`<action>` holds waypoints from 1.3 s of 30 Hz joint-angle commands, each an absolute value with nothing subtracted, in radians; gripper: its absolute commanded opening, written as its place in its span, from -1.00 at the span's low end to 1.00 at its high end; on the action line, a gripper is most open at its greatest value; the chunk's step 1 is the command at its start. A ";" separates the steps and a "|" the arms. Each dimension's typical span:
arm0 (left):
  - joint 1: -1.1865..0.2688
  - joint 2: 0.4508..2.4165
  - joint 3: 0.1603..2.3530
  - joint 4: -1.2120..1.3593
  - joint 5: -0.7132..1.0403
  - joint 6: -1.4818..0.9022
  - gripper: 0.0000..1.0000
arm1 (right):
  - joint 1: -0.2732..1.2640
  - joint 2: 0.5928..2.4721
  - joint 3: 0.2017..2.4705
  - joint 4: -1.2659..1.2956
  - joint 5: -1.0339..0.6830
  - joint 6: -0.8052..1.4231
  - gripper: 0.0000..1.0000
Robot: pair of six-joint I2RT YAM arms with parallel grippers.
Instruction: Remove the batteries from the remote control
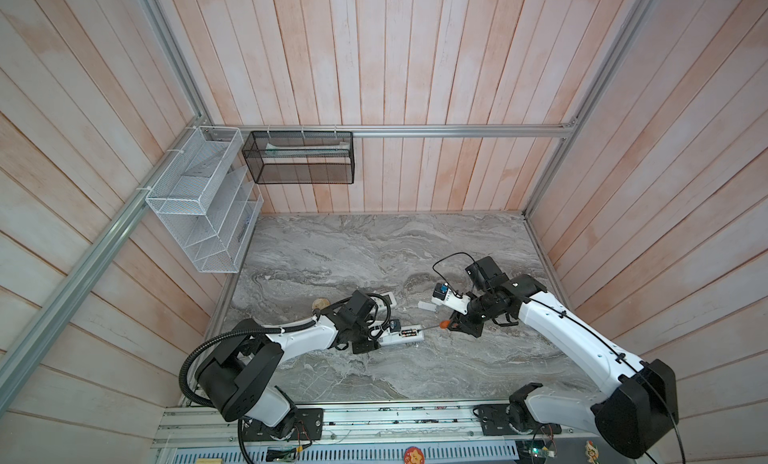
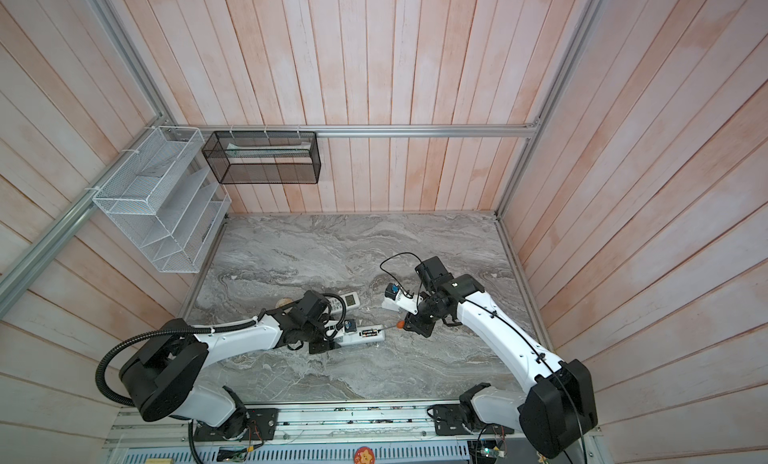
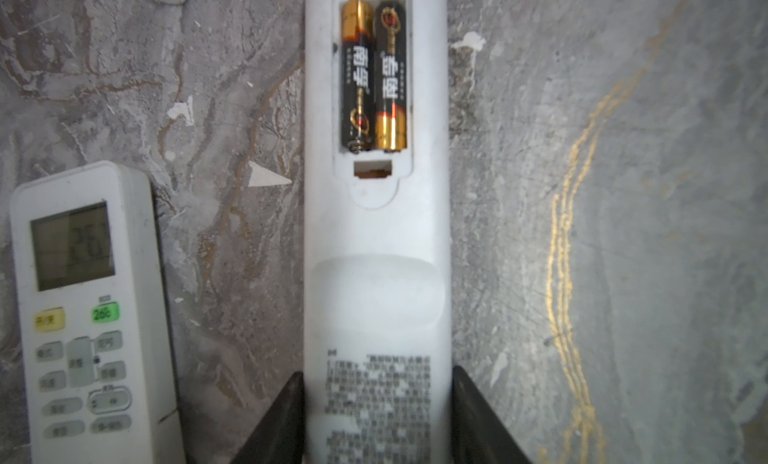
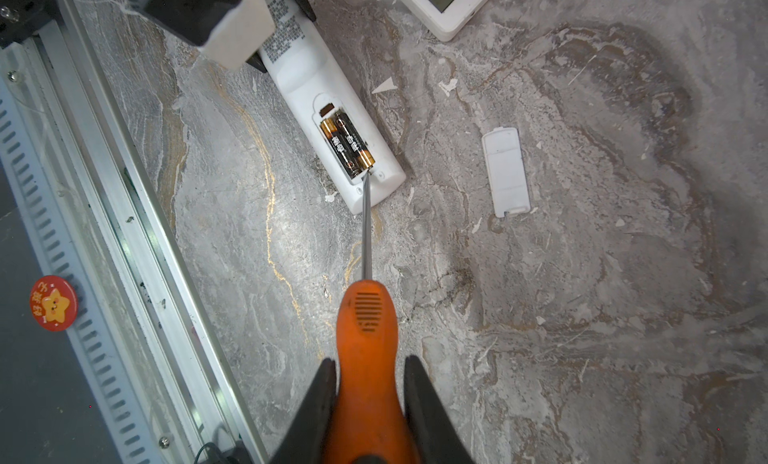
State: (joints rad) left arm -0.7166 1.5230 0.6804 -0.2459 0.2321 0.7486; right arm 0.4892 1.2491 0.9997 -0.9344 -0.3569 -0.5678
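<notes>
Clamps remote [image 3: 376,274] in L gripper [image 3: 376,399], sets tip of screwdriver [image 4: 365,337], clamped in R gripper [image 4: 368,399], at batteries' [image 4: 347,143] end; prob. needs gentle upward lever next.

We read "26c" in dark figures on the green button [image 3: 105,313] of the second remote [image 3: 83,316], with a tiny "eco" just above it. Its grey display [image 3: 72,245] showed faint large digits, seemingly 26, too pale for us to be sure. The yellow button [image 3: 49,319] and the grey keys below it carried Chinese characters that we could not make out. The two batteries [image 3: 374,77] each bore two bold white Chinese characters on a black and gold wrapper, beside a round gold emblem. The back of the remote control [image 3: 376,274] held a block of fine Chinese print, blurred beyond reading. A round red badge [image 4: 54,303] carried a yellow star and a few characters along its edge.
</notes>
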 commanded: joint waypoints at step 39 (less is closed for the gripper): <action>-0.730 1.563 0.607 -0.336 0.176 0.764 -0.52 | 0.562 1.411 1.240 -1.101 -0.314 -0.390 -1.00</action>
